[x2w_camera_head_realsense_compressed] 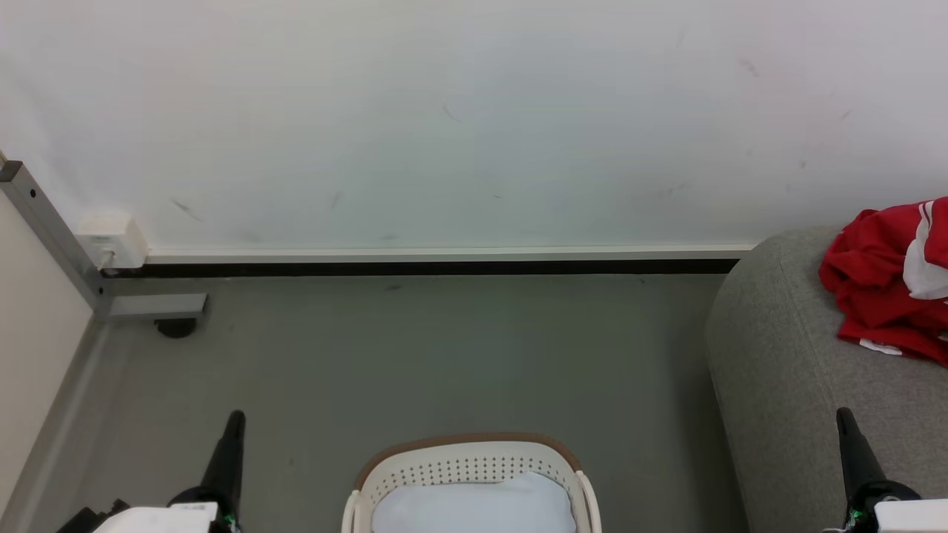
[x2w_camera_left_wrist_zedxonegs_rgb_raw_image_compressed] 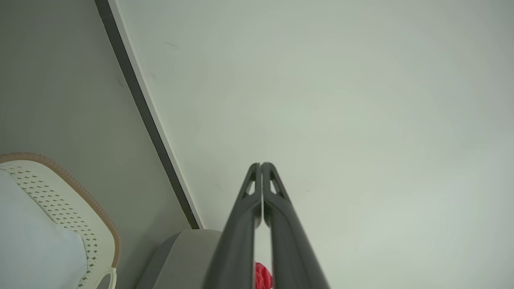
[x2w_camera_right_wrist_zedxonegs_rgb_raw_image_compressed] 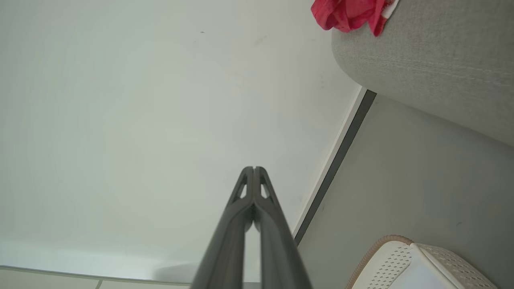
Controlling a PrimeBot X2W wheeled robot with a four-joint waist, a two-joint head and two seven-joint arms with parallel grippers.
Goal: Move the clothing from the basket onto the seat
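Note:
Red clothing (x2w_camera_head_realsense_compressed: 885,285) with white trim lies crumpled on the grey seat (x2w_camera_head_realsense_compressed: 785,370) at the right; the same clothing (x2w_camera_right_wrist_zedxonegs_rgb_raw_image_compressed: 347,14) shows on the seat (x2w_camera_right_wrist_zedxonegs_rgb_raw_image_compressed: 433,68) in the right wrist view, and a scrap of clothing (x2w_camera_left_wrist_zedxonegs_rgb_raw_image_compressed: 263,276) peeks between the left fingers. The cream basket (x2w_camera_head_realsense_compressed: 474,465) with a brown rim stands on the floor at bottom centre, holding a plain white liner (x2w_camera_head_realsense_compressed: 474,507). My left gripper (x2w_camera_head_realsense_compressed: 235,419) is shut and empty, left of the basket. My right gripper (x2w_camera_head_realsense_compressed: 844,416) is shut and empty, in front of the seat.
A white wall with a dark baseboard (x2w_camera_head_realsense_compressed: 429,268) runs behind. At the left stands a grey metal post with a foot (x2w_camera_head_realsense_compressed: 159,305) and a white wall box (x2w_camera_head_realsense_compressed: 111,240). Grey floor (x2w_camera_head_realsense_compressed: 444,355) lies between basket and wall.

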